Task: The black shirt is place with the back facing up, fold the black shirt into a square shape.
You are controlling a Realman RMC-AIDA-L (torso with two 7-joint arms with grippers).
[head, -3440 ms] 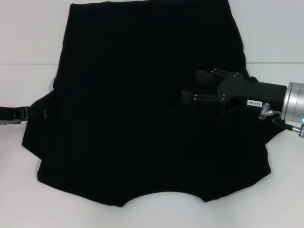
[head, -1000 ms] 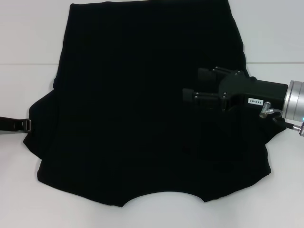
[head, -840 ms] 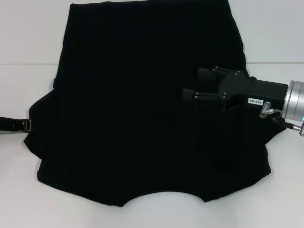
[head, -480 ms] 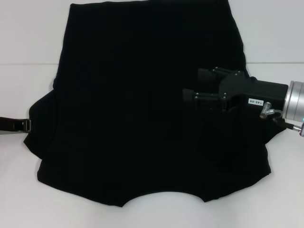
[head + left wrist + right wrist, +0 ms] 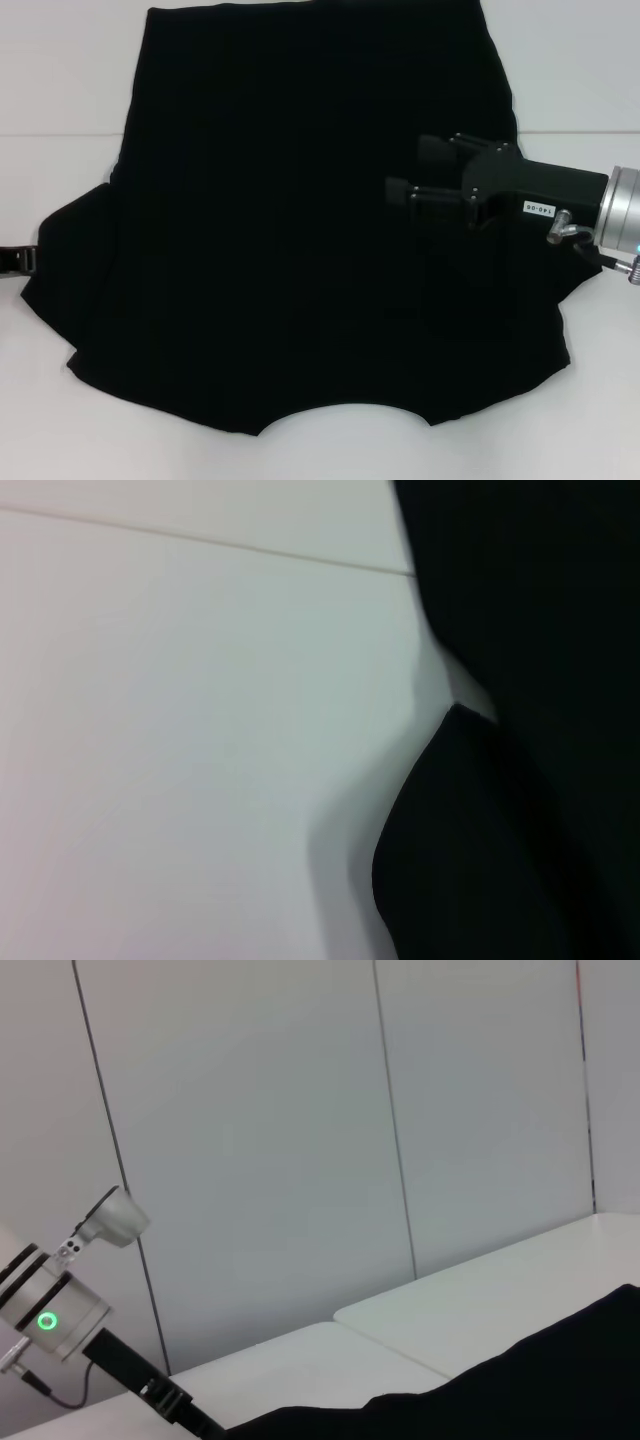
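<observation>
Black shirt (image 5: 300,220): we find it spread flat on the table (image 5: 60,80), unfolded; all folding remains. Right hand (image 5: 405,170): fingers apart, above the shirt. Left hand (image 5: 18,260): at the sleeve edge; its fingers are closed on it.

1. A white table (image 5: 60,60) fills the head view, with a thin seam running across its upper part.
2. In the right wrist view, a pale grey panelled wall (image 5: 300,1110) rises behind, split by dark vertical joints.
3. Light is even and soft.
</observation>
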